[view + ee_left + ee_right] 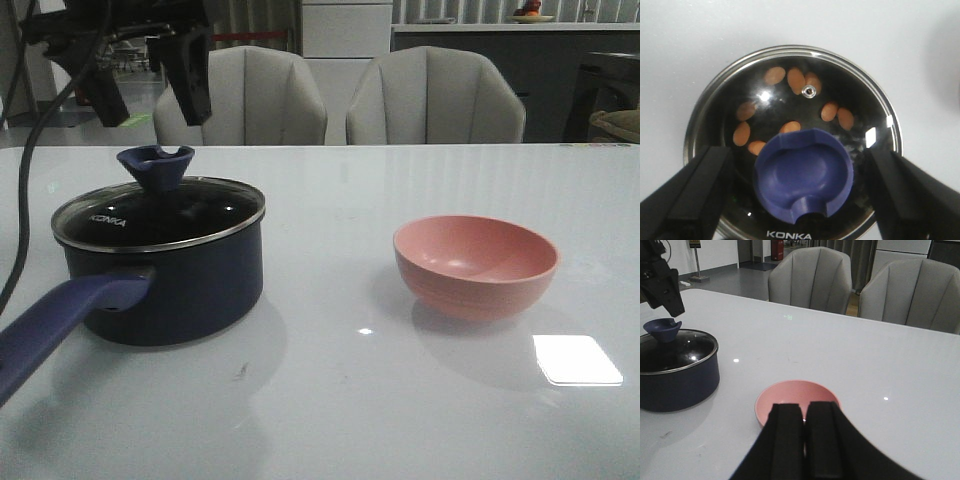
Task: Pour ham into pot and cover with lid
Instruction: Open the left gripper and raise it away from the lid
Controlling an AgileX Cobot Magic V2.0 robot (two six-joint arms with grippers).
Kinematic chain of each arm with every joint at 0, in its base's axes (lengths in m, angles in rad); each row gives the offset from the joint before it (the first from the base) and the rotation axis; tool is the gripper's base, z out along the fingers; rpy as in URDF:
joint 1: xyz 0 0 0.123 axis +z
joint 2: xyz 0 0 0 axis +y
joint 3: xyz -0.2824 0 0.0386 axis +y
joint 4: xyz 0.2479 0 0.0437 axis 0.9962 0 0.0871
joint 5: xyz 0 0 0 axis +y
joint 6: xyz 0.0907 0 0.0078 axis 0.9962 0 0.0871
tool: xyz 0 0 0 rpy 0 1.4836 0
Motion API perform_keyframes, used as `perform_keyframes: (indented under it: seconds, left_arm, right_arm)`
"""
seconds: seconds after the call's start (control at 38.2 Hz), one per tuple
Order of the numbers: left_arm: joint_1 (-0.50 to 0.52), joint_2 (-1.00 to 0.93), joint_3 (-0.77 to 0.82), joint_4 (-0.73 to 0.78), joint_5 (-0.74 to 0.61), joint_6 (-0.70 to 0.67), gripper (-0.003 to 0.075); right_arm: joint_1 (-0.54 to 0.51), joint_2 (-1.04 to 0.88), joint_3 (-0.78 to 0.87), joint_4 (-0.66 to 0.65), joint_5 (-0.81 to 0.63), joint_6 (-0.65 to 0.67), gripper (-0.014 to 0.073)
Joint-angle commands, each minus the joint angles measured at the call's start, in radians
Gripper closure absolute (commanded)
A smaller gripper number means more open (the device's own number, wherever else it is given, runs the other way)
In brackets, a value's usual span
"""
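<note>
The dark navy pot (185,290) stands on the left of the table, its purple-blue handle (60,320) reaching toward the front left. The glass lid (160,215) with a blue knob (155,165) rests on it. Through the glass, orange-pink ham pieces (796,80) lie on the pot's bottom. My left gripper (150,95) hangs open above the knob (802,172), its fingers (695,195) wide on either side and apart from it. My right gripper (805,412) is shut and empty, held back from the pink bowl (790,392).
The pink bowl (475,265) sits empty on the right of the table. Two grey chairs (435,95) stand behind the far table edge. A black cable (25,180) hangs down at the far left. A bright window reflection (577,360) lies on the tabletop, front right.
</note>
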Motion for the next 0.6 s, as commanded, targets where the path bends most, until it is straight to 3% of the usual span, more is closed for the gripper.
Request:
perform_keyframes:
  seconds: [0.0, 0.26, 0.58]
  left_arm:
    - [-0.008, -0.112, -0.027, -0.005, 0.03, 0.0, 0.0169]
    - [-0.008, -0.321, 0.086, 0.041, 0.004, 0.0, 0.0169]
    - [-0.008, -0.707, 0.465, 0.041, -0.228, 0.0, 0.0169]
  right_arm:
    - [0.003, 0.006, -0.027, 0.0, -0.076, -0.008, 0.0435]
    - [0.003, 0.006, -0.027, 0.0, -0.076, -0.008, 0.0435]
    - [0.003, 0.006, -0.027, 0.0, -0.076, -0.008, 0.0435]
